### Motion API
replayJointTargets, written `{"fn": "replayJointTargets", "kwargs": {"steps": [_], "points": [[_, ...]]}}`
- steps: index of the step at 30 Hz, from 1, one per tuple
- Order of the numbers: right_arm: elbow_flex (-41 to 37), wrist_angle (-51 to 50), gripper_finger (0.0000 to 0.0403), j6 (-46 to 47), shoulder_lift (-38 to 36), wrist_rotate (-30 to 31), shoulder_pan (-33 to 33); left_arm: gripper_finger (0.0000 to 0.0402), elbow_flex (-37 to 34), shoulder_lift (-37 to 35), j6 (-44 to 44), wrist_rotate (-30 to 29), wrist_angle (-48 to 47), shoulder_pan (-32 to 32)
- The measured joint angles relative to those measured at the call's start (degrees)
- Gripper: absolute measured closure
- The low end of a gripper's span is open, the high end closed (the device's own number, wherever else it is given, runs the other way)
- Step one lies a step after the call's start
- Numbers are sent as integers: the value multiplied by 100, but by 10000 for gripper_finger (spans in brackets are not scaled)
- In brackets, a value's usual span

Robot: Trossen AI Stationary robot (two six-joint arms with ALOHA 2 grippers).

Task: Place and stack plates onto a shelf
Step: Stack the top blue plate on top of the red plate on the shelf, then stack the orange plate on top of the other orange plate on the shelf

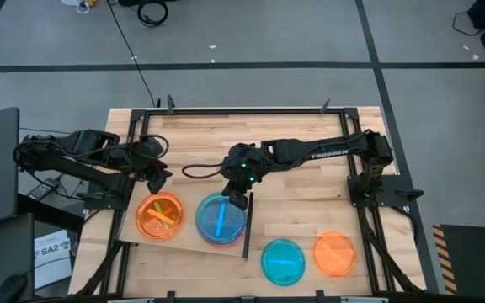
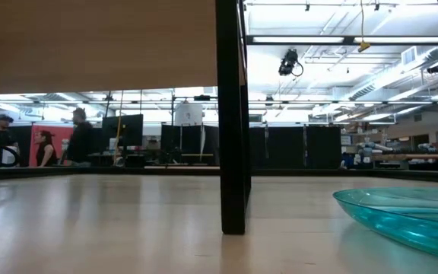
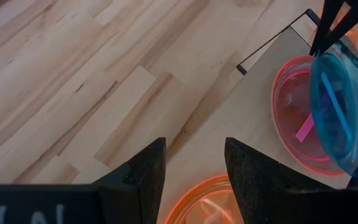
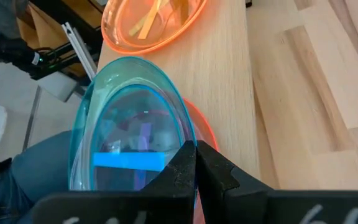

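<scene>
The right pincer point(image 1: 236, 200) was clamped on the rim of a blue plate point(image 4: 129, 137), holding it tilted over a pink plate point(image 3: 297, 118) on the shelf point(image 1: 188, 241); released at that angle, the slick translucent plastic could probably slide off toward the thin black upright strip point(image 1: 247, 229). The left pincer point(image 3: 194, 165) hung with its fingers apart above an orange plate point(image 1: 159, 215) on the pale, smooth plywood; a blue plate point(image 1: 283, 261) and an orange plate point(image 1: 334, 253), both round and shallow, waited on the plank-grained bench point(image 1: 310, 189).

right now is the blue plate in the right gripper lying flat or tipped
Tipped. The right gripper pinches the blue plate by its rim, and it slants above the pink plate on the shelf.
</scene>
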Motion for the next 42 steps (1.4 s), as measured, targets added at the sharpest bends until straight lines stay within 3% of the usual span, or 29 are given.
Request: {"fn": "replayJointTargets", "kwargs": {"steps": [14, 32, 42], "points": [[0, 4, 359, 10, -3, 23, 0, 230, 2, 0, 97, -1, 2, 2], [-4, 11, 272, 2, -7, 27, 0, 230, 2, 0, 94, -1, 2, 2], [-4, 11, 248, 0, -9, 27, 0, 230, 2, 0, 94, -1, 2, 1]]}}
